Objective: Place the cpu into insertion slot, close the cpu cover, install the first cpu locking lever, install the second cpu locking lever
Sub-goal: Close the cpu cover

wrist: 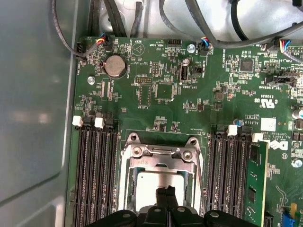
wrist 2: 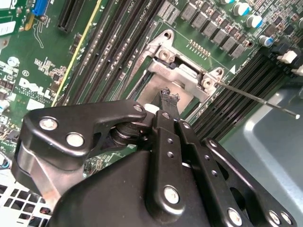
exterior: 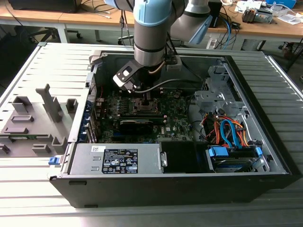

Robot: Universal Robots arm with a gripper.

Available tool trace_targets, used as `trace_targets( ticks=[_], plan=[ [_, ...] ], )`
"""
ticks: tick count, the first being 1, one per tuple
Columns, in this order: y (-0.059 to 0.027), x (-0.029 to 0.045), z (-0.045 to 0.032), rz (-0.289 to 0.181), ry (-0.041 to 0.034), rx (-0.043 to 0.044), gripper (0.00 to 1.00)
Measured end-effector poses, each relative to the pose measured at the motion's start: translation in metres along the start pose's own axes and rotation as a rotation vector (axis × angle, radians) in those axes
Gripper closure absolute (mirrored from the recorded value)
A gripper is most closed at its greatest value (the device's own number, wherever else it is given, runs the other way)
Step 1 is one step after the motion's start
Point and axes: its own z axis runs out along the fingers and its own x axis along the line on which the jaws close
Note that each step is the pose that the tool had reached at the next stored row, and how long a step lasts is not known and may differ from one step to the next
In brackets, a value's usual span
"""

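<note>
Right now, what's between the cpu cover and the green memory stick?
In the first wrist view, empty black memory slots lie between the cpu cover and the green memory stick.

cpu (wrist: 147, 187) beneath cpu cover (wrist: 161, 158) window | memory slots (wrist: 94, 175) flanking cover on both sides | tool (wrist: 165, 190) above cpu
</note>
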Motion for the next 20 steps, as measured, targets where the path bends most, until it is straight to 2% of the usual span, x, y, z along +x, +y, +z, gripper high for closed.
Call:
trace_targets(
  ticks=[11,20],
  plan=[
    [-0.0088,0.0005,0.0027,0.000,-0.0004,0.0001,0.89],
    [-0.0103,0.0031,0.0060,0.000,-0.0013,0.0000,0.89]
  ],
)
